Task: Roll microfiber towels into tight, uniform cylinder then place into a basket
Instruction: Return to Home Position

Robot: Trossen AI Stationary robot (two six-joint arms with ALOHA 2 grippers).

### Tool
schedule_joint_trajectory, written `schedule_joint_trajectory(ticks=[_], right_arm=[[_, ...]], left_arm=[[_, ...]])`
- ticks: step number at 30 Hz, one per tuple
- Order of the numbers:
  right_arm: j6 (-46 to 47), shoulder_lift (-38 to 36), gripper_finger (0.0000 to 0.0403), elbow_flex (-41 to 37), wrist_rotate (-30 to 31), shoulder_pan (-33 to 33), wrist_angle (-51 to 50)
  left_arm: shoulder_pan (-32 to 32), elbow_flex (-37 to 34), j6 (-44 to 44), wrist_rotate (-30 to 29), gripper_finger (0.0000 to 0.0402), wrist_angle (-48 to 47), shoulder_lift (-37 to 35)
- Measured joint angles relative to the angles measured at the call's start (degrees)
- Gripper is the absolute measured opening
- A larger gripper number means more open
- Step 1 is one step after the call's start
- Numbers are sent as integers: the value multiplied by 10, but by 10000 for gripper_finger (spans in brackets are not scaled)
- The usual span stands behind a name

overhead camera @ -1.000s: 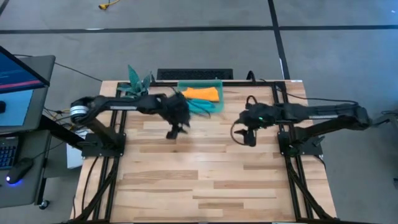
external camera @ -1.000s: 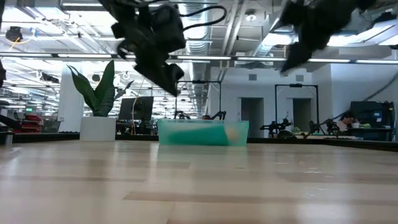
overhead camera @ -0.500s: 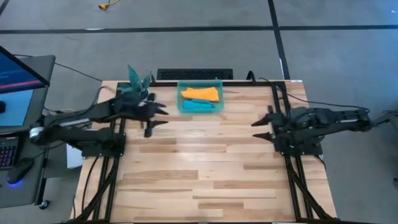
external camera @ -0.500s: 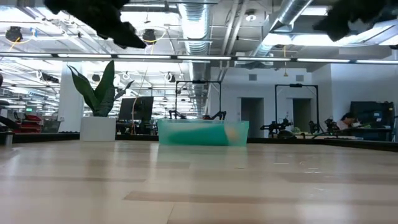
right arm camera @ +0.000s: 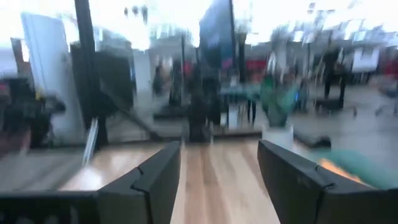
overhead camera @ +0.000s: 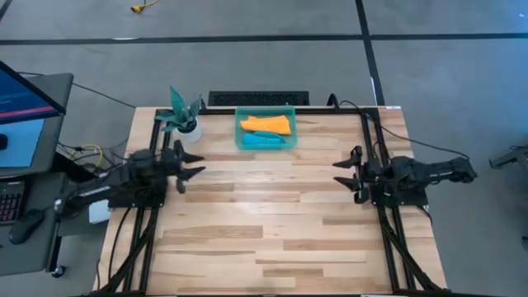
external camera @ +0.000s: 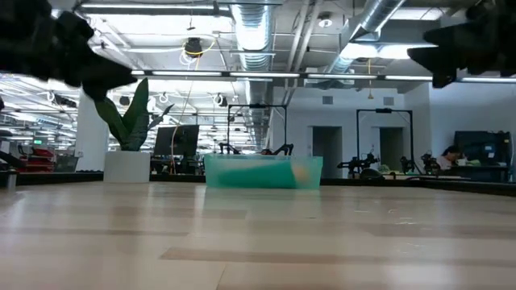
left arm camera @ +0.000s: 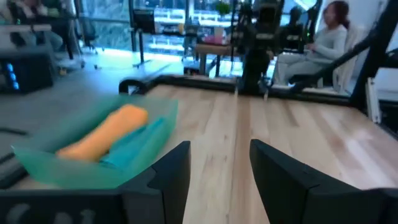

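Orange towel (overhead camera: 266, 124) and teal towel (overhead camera: 266, 139) lay rolled inside the basket (overhead camera: 265, 108) at twelve o'clock; left end effector (overhead camera: 196, 164) at nine and right end effector (overhead camera: 342, 175) at three hung splayed, empty, seemingly parked.

The basket (external camera: 262, 159) wall blurs the towels (external camera: 299, 172) lying inside it.

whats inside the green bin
The green bin holds an orange towel roll with a teal towel beside it. Whatever lies under them is covered.
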Motion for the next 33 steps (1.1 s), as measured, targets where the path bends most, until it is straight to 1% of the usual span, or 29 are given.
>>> schedule_joint_trajectory(ticks=[2, 3, 4, 5, 7, 9, 10, 12, 15, 21, 33], right_arm=[[-6, 12, 237, -38, 2, -5, 86], [-1, 17, 237, -36, 8, -9, 78], [14, 32, 237, -36, 12, -11, 76], [30, 47, 237, -36, 21, -12, 65], [61, 55, 237, -36, 40, -19, 60], [87, 65, 237, -36, 54, -25, 68], [87, 72, 237, -37, 54, -28, 47], [69, 79, 237, -37, 56, -31, 29], [48, 92, 237, -37, 56, -38, 16], [48, 108, 237, -37, 56, -41, 16], [48, 109, 237, -37, 55, -40, 16]], left_arm=[[-1, -35, -23, -7, 158, 46, 4], [-2, -39, -35, -18, 158, 68, 8], [-3, -43, -38, -20, 158, 109, 34], [-5, -53, -38, -19, 158, 130, 55], [-5, -58, -32, -24, 158, 139, 77], [-5, -58, -23, -37, 158, 138, 90], [-6, -58, -20, -43, 158, 127, 99], [-5, -58, -19, -62, 158, 109, 111], [-5, -58, -46, -83, 158, 107, 132], [-5, -58, -39, -82, 158, 106, 159], [-5, -59, -26, -82, 158, 104, 159]])
